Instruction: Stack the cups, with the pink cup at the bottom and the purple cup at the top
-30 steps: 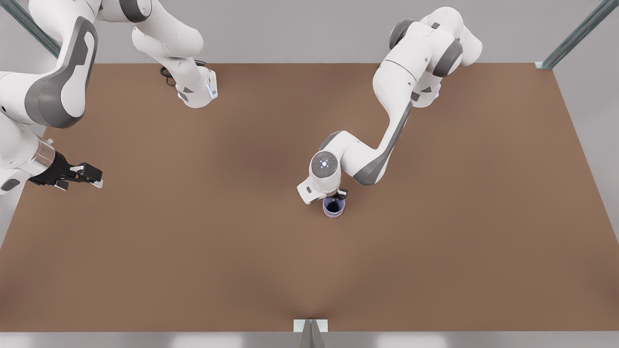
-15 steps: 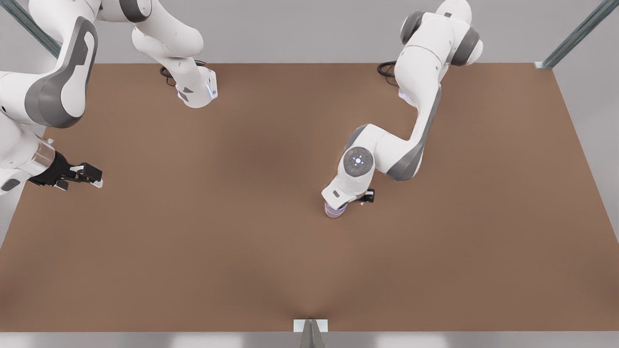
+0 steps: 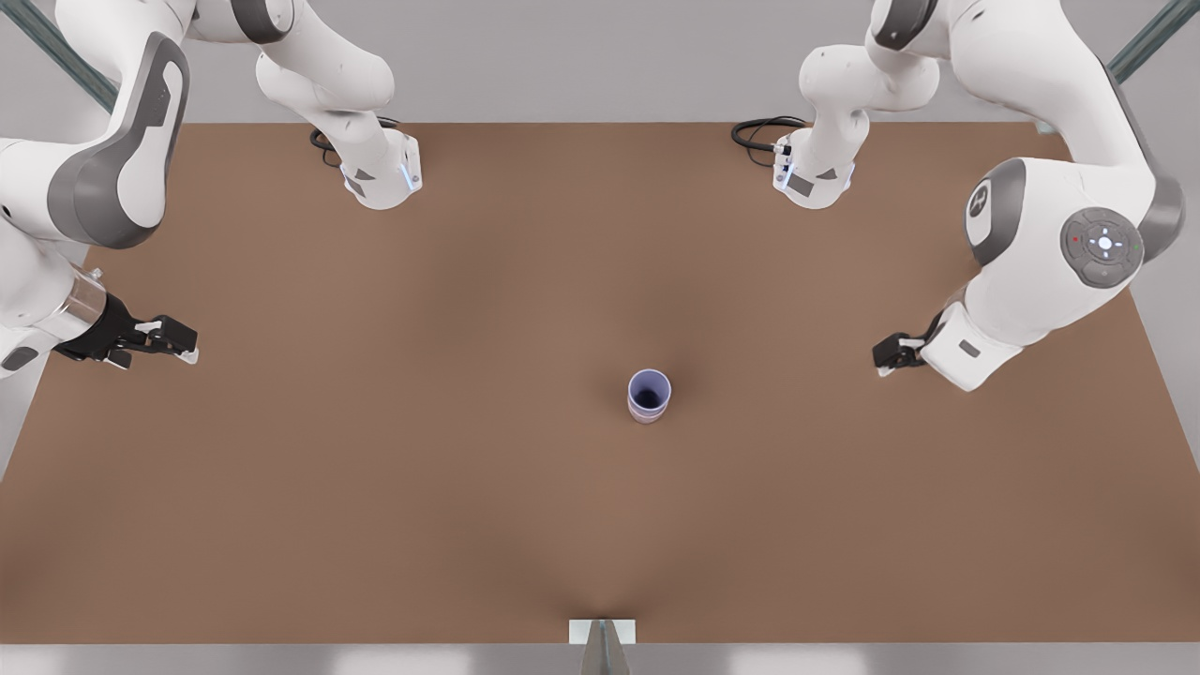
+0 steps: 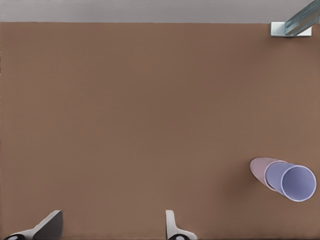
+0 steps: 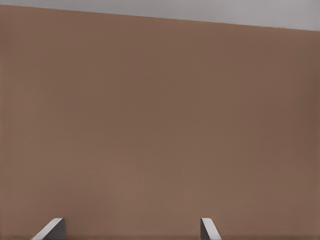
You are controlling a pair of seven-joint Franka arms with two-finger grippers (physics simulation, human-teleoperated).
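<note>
Purple cup: nested upright in the pink cup; its rim stands above the pink rim
Stack position: mid-table, slightly towards the near edge; nothing is touching it
Left gripper: at the front view's right, well apart from the cups; jaws spread, holding nothing; its wrist view has the stack off to one side
Right gripper: by the table's edge at the front view's left, waiting; jaws spread, holding nothing

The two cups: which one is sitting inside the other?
The purple cup, bluish-lavender, sits nested inside the pink cup, which wraps around it underneath.
</note>
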